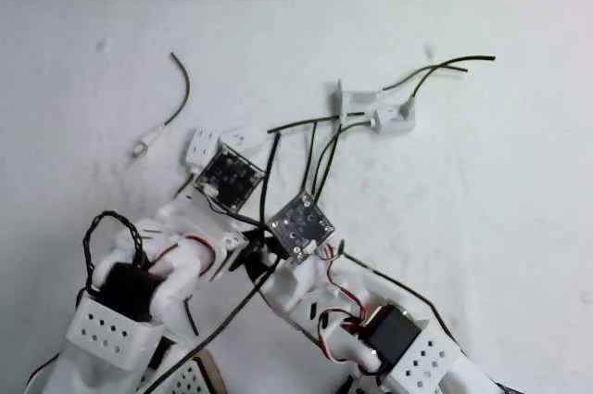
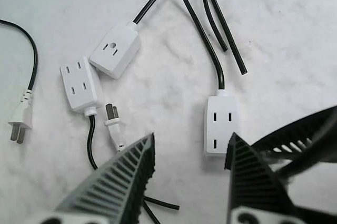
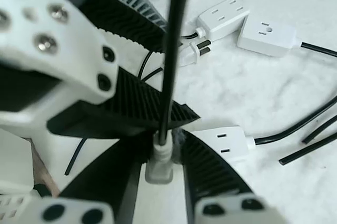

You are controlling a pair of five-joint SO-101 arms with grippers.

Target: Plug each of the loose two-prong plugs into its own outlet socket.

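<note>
Down by the near edge of the white table (image 1: 519,181), the right gripper (image 3: 160,153) is clamped tight on a white plug on a black cord (image 3: 158,163). The cord runs up out of the fingers and the prongs are hidden below. Just beyond it lies a white rectangular socket block (image 3: 227,142), slots facing up. The left gripper (image 2: 190,139) hangs over that same block with its ribbed black fingers spread wide, holding nothing, one corner of the block tucked behind a fingertip. This looks like the insertion step for the held plug. The call now is to line the prongs up with a pair of slots and press straight in, perhaps with the left arm steadying the block. Further out toward the table's middle, a loose white two-prong plug (image 2: 112,124) waits just beside a white multi-outlet block (image 2: 79,84). A third white plug (image 2: 18,124) lies apart, toward the left edge.
</note>
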